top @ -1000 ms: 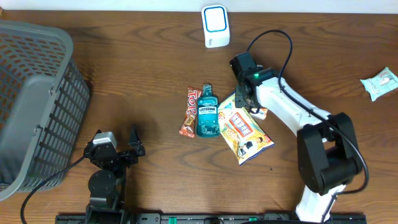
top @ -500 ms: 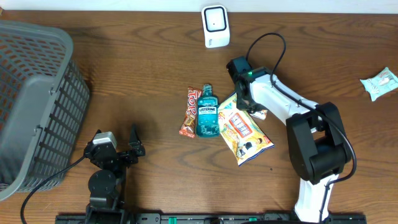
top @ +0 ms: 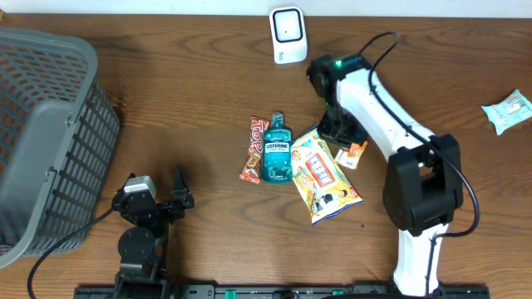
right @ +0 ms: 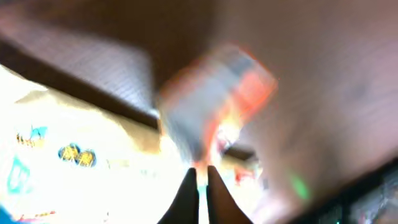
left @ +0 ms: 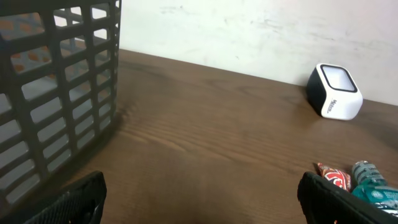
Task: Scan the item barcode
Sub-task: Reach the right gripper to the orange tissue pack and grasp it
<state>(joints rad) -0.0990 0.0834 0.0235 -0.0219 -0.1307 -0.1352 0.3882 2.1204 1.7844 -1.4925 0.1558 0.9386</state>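
My right gripper (top: pixel 339 138) is above the table's middle right, and its fingers (right: pixel 186 193) are pressed together in the right wrist view. A small orange-and-white packet (top: pixel 355 154) (right: pixel 214 93) runs out from the fingertips, blurred, so the gripper appears shut on its edge. The white barcode scanner (top: pixel 288 34) (left: pixel 334 92) stands at the table's far edge, behind the gripper. My left gripper (top: pixel 170 199) (left: pixel 202 208) rests near the front left, open, with only bare wood between its fingers.
A red candy bar (top: pixel 252 149), a teal mouthwash bottle (top: pixel 277 151) and a yellow snack bag (top: pixel 322 174) lie side by side at the centre. A grey mesh basket (top: pixel 41 133) fills the left side. A pale wrapped item (top: pixel 509 110) lies at the far right.
The right gripper closed, and its arm moved up and slightly towards the front. The small packet shifted a little to the right. The left arm stayed still.
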